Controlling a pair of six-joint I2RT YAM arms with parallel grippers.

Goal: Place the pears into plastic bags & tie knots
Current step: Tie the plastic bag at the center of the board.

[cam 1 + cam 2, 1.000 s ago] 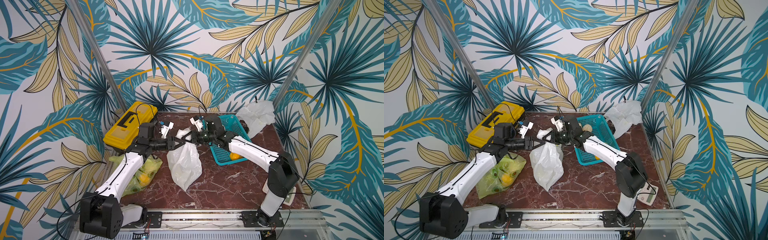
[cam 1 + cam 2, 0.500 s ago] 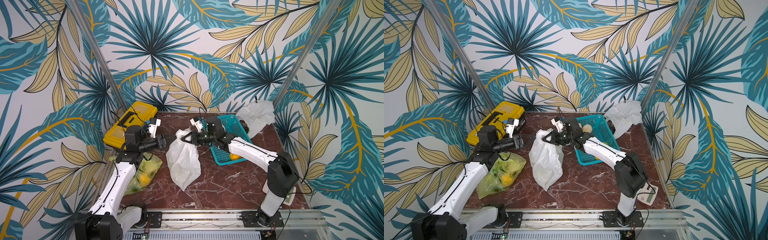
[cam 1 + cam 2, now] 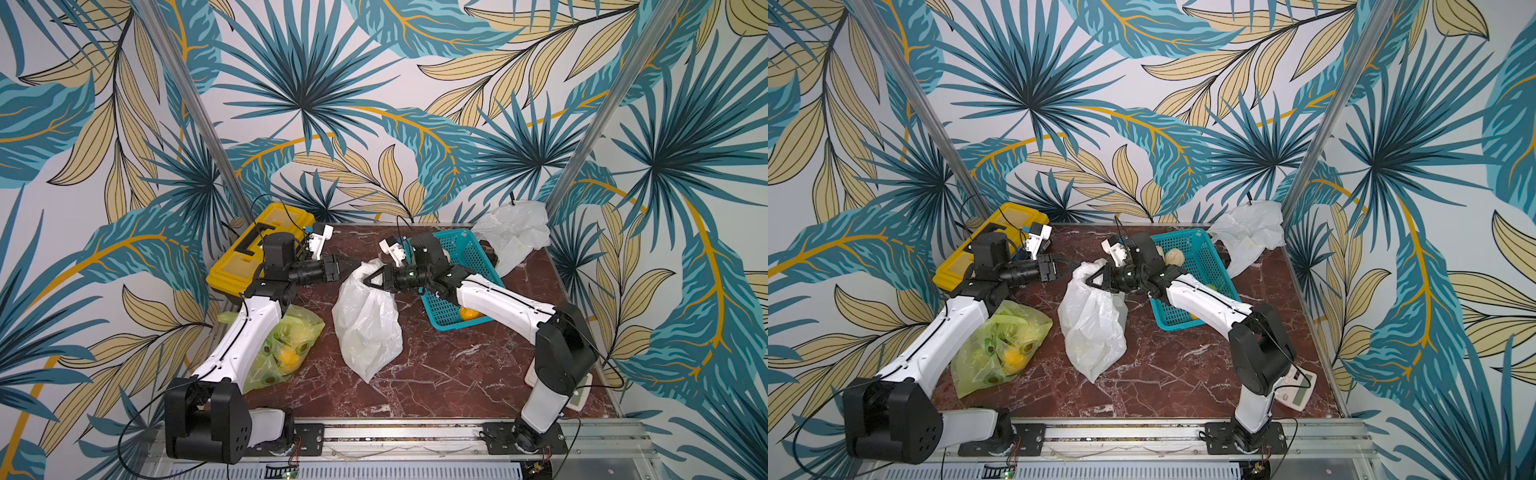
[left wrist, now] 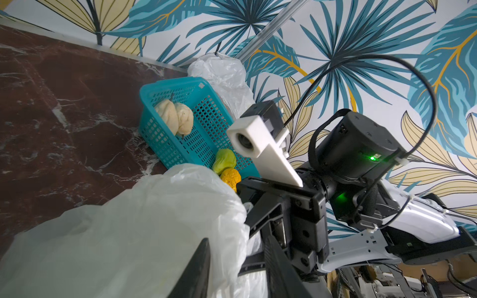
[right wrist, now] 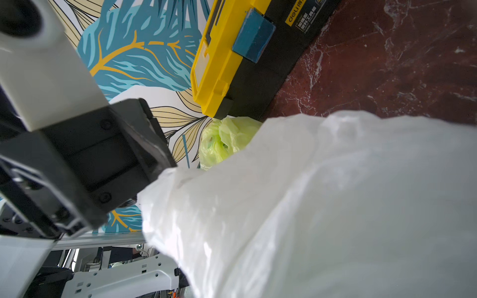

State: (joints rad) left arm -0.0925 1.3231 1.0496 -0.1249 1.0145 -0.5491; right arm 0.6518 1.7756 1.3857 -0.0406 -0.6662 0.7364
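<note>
While leaf-print walls point(image 3: 374, 83) ring marble table point(image 3: 436, 374), right gripper point(image 3: 368, 280) pinches white bag point(image 3: 365, 328); left gripper point(image 3: 348, 262) unclear.

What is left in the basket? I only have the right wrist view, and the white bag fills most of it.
Observer: The left wrist view shows four in the teal basket: two cream pears, a green pear and an orange pear.
Operator: Does my right gripper have the bag?
Observer: Yes. In both top views the right gripper is shut on the top edge of the white bag.
Operator: Is there another bag to fill?
Observer: A crumpled bag, also white, lies in the far corner behind the basket. I can't tell whether it is empty.
</note>
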